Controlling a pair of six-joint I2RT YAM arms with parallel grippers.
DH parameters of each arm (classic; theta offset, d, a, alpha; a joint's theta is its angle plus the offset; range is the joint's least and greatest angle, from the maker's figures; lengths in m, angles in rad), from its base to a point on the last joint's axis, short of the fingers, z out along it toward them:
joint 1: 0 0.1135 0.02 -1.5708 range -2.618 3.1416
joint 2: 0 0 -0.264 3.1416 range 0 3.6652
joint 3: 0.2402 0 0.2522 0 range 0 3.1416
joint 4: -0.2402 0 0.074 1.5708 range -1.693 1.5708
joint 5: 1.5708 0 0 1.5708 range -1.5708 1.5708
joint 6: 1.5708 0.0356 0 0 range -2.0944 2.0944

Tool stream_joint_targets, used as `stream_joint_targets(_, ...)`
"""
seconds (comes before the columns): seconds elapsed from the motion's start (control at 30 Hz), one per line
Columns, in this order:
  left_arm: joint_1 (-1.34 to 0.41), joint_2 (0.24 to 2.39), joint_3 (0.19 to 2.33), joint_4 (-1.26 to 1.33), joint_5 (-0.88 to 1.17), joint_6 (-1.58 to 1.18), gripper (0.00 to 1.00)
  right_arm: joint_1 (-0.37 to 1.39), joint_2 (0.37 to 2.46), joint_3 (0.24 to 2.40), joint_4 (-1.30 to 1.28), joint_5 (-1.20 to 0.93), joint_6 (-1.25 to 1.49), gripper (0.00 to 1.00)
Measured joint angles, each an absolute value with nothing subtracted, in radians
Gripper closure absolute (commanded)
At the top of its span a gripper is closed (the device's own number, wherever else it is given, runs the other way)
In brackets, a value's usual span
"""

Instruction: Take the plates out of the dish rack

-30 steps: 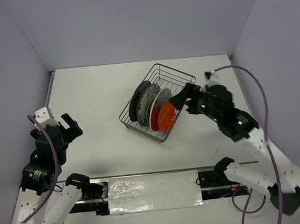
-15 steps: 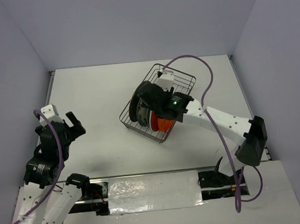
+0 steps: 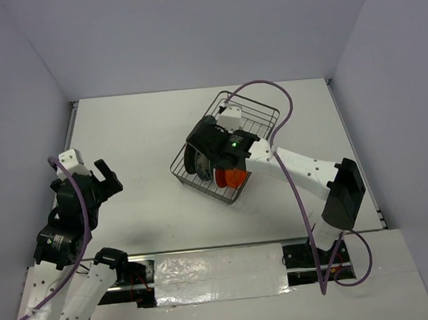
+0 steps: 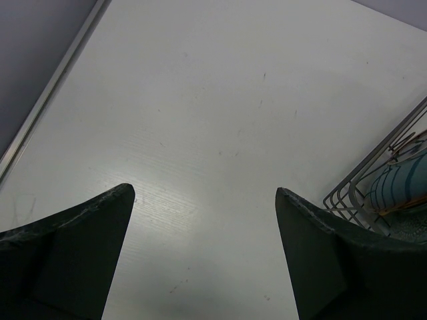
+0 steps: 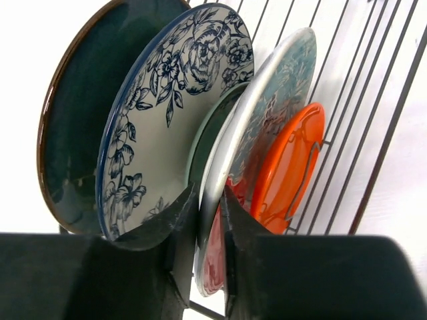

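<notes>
The dish rack (image 3: 259, 116) is a dark wire basket at the table's middle right, with plates standing on edge in it. The right wrist view shows a dark teal plate (image 5: 80, 133), a blue-and-white plate (image 5: 167, 113), a red-and-teal plate (image 5: 273, 113) and a small orange plate (image 5: 287, 173). My right gripper (image 5: 210, 193) is shut on the rim of the red-and-teal plate, one finger on each face. From above, the right gripper (image 3: 212, 156) covers most of the plates; the orange plate (image 3: 234, 177) shows. My left gripper (image 4: 203, 190) is open over bare table, well left of the rack (image 4: 373, 180).
The rack's wire wall (image 5: 373, 100) stands just right of the orange plate. Grey walls close the table at the back and both sides. A foil-covered strip (image 3: 219, 274) runs along the near edge between the arm bases. My right arm's elbow (image 3: 343, 194) hangs over the right side.
My right arm has swung in from the right over the rack and its jaws have closed on the red-and-teal plate's rim. The left arm has barely moved.
</notes>
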State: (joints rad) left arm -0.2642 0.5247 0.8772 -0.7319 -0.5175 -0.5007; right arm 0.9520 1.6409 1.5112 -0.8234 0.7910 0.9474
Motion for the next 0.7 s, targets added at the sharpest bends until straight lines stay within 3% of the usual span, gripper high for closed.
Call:
stream_joint_targets(0.17,-0.266,0.519,0.877,-0.732,-0.518,-0.501,0.00,0.952,1.642,1.513,-0.823,0.785,0.985,1.00)
stream_joint_targets(0.53,-0.267,0.518,0.877,-0.732,-0.518,-0.501,0.01,0.954,1.642,1.529,-0.837,0.777,0.961,1.00)
stream_joint_targets(0.7,-0.270,0.519,0.877,-0.732,-0.519,-0.501,0.00,0.958,1.642,1.652,-0.906,0.757,0.875,1.00)
